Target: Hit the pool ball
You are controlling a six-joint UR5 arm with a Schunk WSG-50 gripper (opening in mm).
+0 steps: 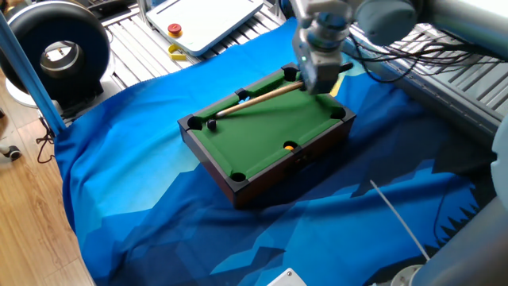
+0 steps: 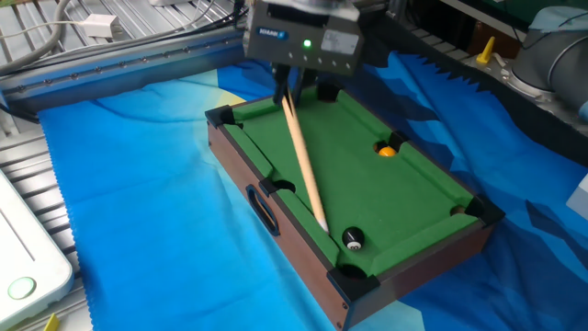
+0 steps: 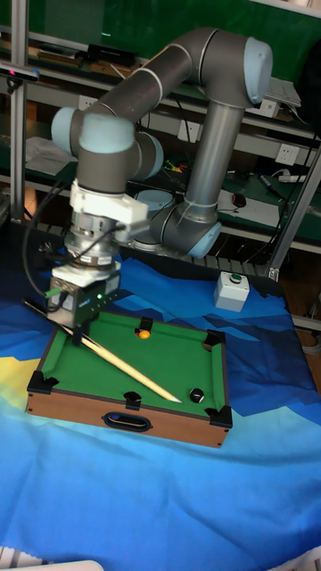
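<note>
The pool ball (image 2: 353,241) is a tiny glossy black ball lying near a corner pocket of the miniature green-felt pool table (image 2: 404,198). The same pool ball (image 1: 212,123) (image 3: 196,393) shows in the other two views. My gripper (image 2: 294,94) (image 1: 312,85) (image 3: 79,336) hangs over the opposite end of the table (image 1: 262,127) (image 3: 169,361), shut on a wooden cue stick (image 2: 303,161) (image 1: 258,98) (image 3: 125,368). The cue slants down across the felt. Its tip stops a short way from the black ball, not touching it.
An orange ball (image 2: 388,150) (image 1: 289,147) (image 3: 143,333) rests by a side pocket. Blue cloth (image 1: 159,206) covers the table top. A black round device (image 1: 55,52) and a white tray (image 1: 198,24) stand at the back left, and a white button box (image 3: 231,290) sits in front of the pool table.
</note>
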